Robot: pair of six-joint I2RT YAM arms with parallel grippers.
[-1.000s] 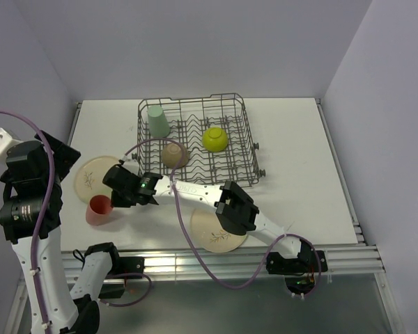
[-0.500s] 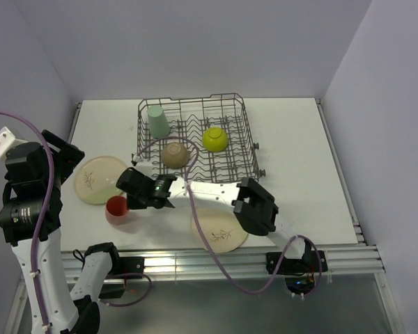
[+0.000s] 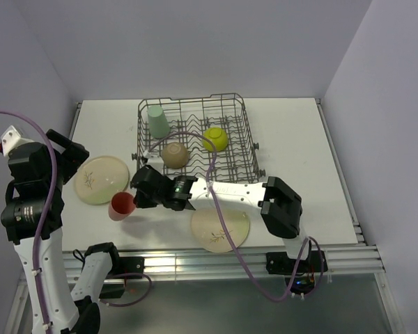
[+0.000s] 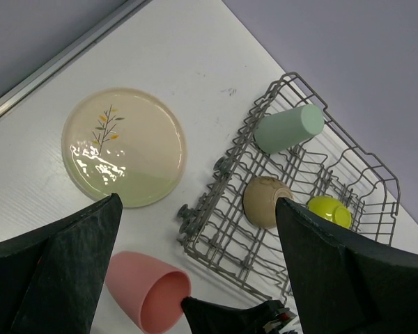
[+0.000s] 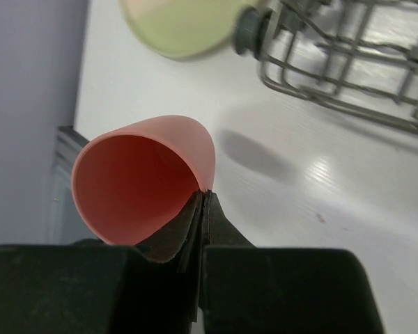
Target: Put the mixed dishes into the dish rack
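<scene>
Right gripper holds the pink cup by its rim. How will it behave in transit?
The pink cup looks thin-walled and light, so the right gripper probably carries it easily. Pinched at one rim spot only, it may swivel or slip. Round and tapered, it would likely roll if dropped on its side.

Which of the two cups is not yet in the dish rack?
The coral-pink cup, pinched at its rim by the right tool; the mint-green cup is already inside the dish rack.

white table (image 3: pixel 299 160), pale lilac walls (image 3: pixel 195 42), metal rail along near edge (image 3: pixel 181 263)
</scene>
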